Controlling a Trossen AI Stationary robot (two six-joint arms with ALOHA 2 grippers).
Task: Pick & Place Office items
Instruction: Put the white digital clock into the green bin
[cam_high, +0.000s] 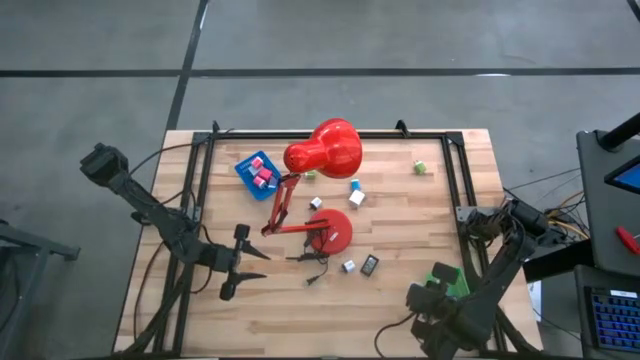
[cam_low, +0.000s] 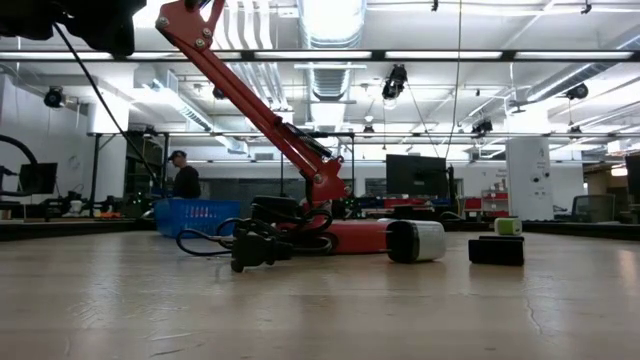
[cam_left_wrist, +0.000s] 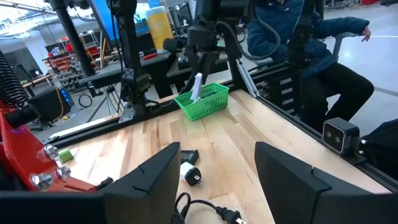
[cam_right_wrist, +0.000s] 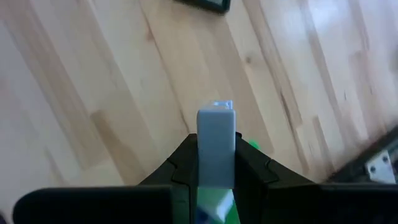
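Already pinched in the right hand (cam_right_wrist: 216, 163): a white block (cam_right_wrist: 216, 146), above the green basket (cam_high: 446, 279) at five o'clock on the worktop (cam_high: 400, 300). Looks light, stiff and smooth; best gripped across its flat sides, midway. Left hand (cam_high: 238, 262) wide and empty at seven o'clock.

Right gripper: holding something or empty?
Holding. The right gripper is shut on a white block between its fingers, above the green tray.
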